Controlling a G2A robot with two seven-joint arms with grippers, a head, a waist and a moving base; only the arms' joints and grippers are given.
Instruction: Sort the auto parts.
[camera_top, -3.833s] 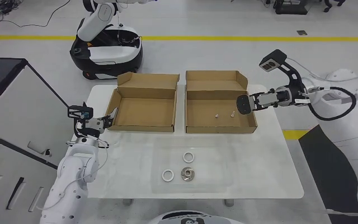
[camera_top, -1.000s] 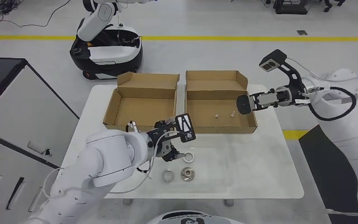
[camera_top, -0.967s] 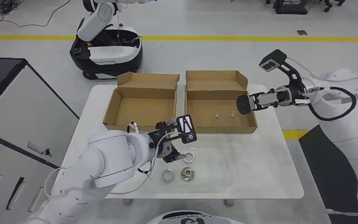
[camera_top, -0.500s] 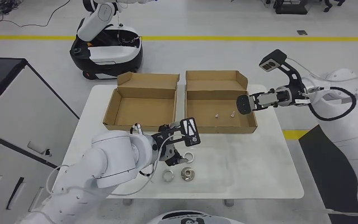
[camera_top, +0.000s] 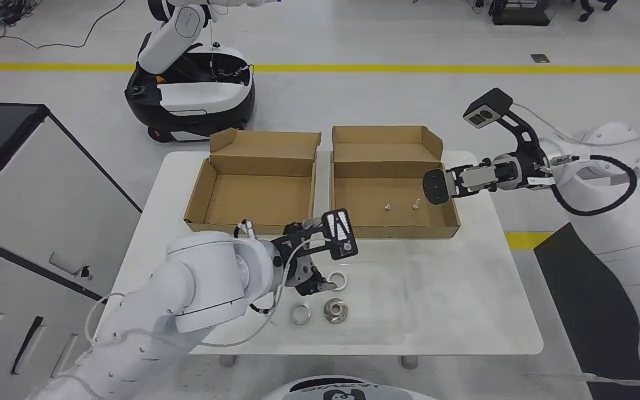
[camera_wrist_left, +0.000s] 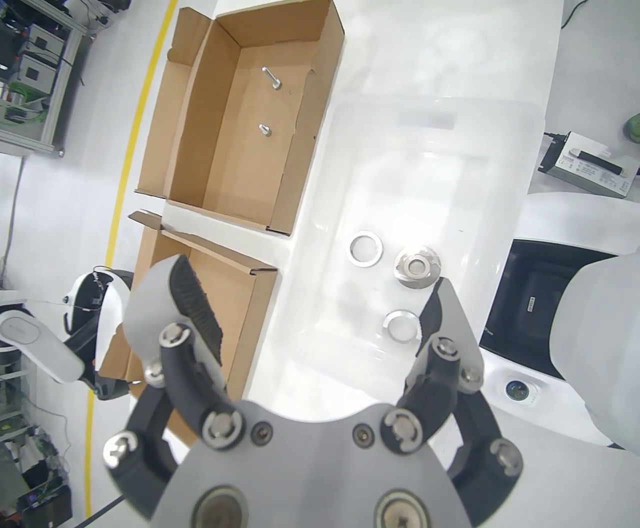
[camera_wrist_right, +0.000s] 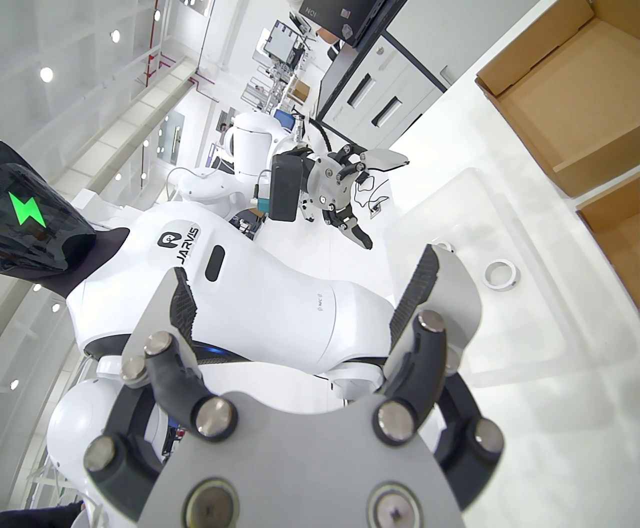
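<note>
Where it lies, the flanged disc gleams.

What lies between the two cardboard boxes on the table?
Nothing stands there: only a narrow bare strip of white table separates the bolt box from the empty box. Both the top view and the left wrist view show it.

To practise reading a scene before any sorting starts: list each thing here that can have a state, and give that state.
Left gripper: open, empty, over tray.
Right gripper: open, empty.
Left box: open, empty.
Right box: open, holds two bolts.
Rings: two, flat in tray.
Flanged part: flat in tray.
</note>
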